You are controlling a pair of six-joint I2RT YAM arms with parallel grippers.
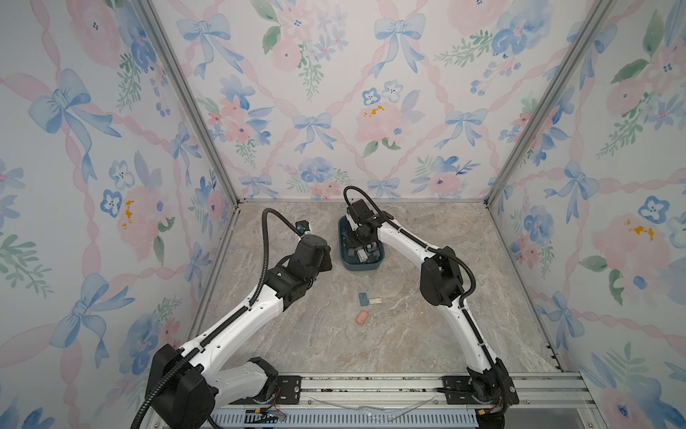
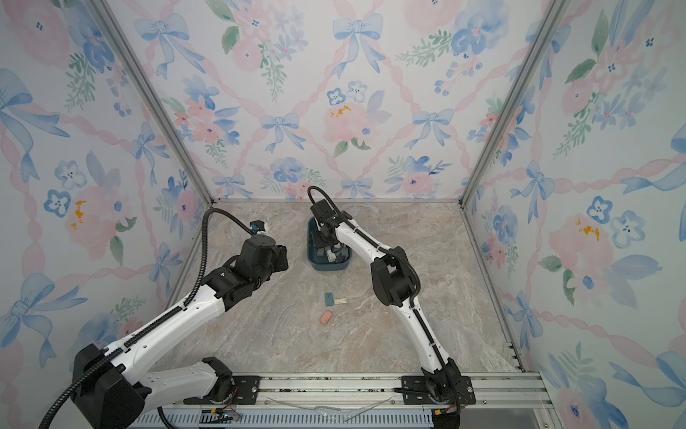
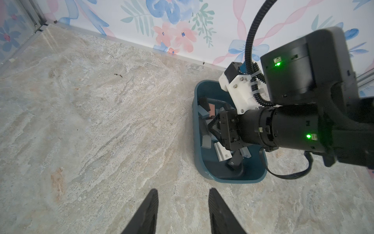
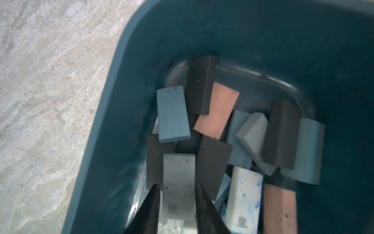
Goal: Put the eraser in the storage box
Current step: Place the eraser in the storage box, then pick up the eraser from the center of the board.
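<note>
Eraser, the grey one (image 4: 179, 174), is sitting low inside the storage box (image 4: 113, 141), on top of the pile of other erasers and between the fingers of my right gripper (image 4: 176, 187). The fingers are flanking its two long sides closely. Whether they are pinching it or loose, I cannot tell. I am reading this as the drop-off step, right at the release.

My left gripper (image 3: 183, 191) is hanging over bare worktop (image 3: 81, 121) left of the box, fingers apart, nothing between them.

Next move, I am judging: spreading the right fingers fully, then lifting straight up clear of the box walls without dragging the pile.

Three more are lying loose on the near side of the box: a blue eraser (image 1: 363, 299), a white eraser (image 1: 375, 301) just beside it, and a pink eraser (image 1: 361, 317) nearer. One of those is likely the next pick.
</note>
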